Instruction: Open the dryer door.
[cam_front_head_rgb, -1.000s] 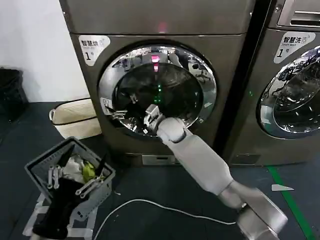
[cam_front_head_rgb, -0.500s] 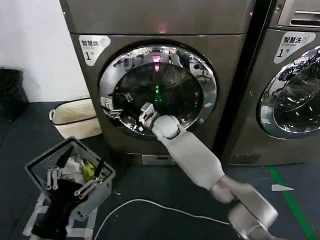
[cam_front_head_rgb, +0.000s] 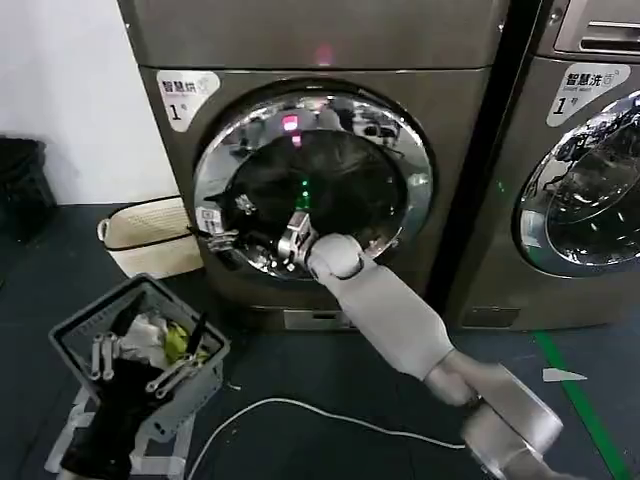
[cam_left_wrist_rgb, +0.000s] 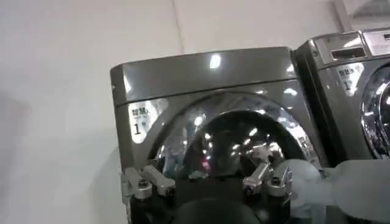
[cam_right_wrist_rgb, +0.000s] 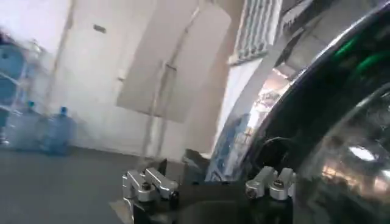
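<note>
The right end effector (cam_front_head_rgb: 292, 238) reaches to the door (cam_front_head_rgb: 312, 180) on the dryer (cam_front_head_rgb: 320, 150), pressed at about seven o'clock on the chrome ring, likely to hook the rim and swing it out; it is open, not clenched. The door's nine-o'clock edge seems lifted slightly off the front. The left end effector (cam_front_head_rgb: 135, 368) hangs over the basket (cam_front_head_rgb: 140, 345), released. Floor before the dryer is open, though the basket and white cable (cam_front_head_rgb: 300, 410) lie near.
</note>
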